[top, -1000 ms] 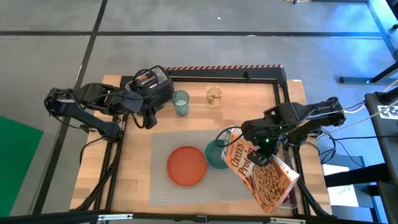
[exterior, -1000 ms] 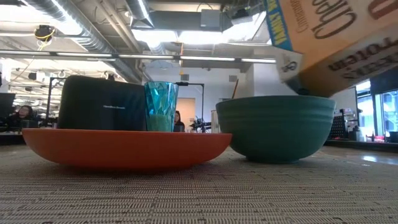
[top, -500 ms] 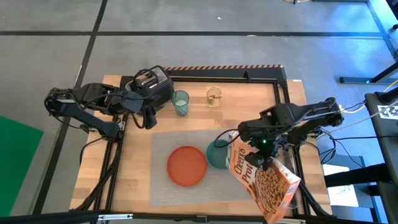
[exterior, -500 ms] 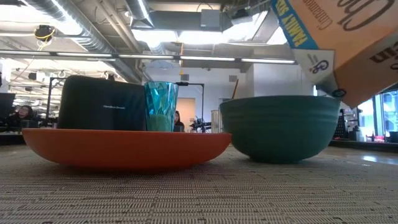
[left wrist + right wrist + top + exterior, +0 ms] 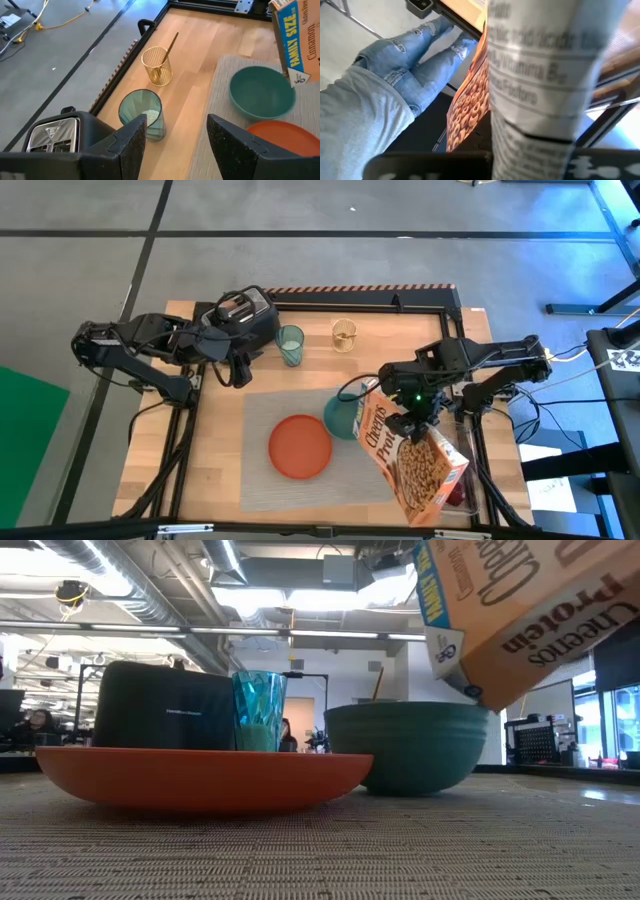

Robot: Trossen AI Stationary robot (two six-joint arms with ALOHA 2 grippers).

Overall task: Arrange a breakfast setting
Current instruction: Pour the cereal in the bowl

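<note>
Teal bowl [image 5: 340, 416] beneath tilted "Cheerios Protein" box [image 5: 415, 462].

Landmark: the placemat [image 5: 300, 485], lying on the worktop [image 5: 215, 450].
Plate [image 5: 300, 446]: on the placemat, about its middle.
Bowl [image 5: 342, 415]: on the placemat, just right of the plate.
Cereal box [image 5: 415, 460]: tilted over the placemat's right edge, top corner by the bowl.
Tumbler [image 5: 290, 345]: behind the placemat, on bare worktop.
Wire cup [image 5: 344, 335]: behind the placemat, right of the tumbler.
Toaster [image 5: 245, 315]: behind the placemat's left corner.
</note>
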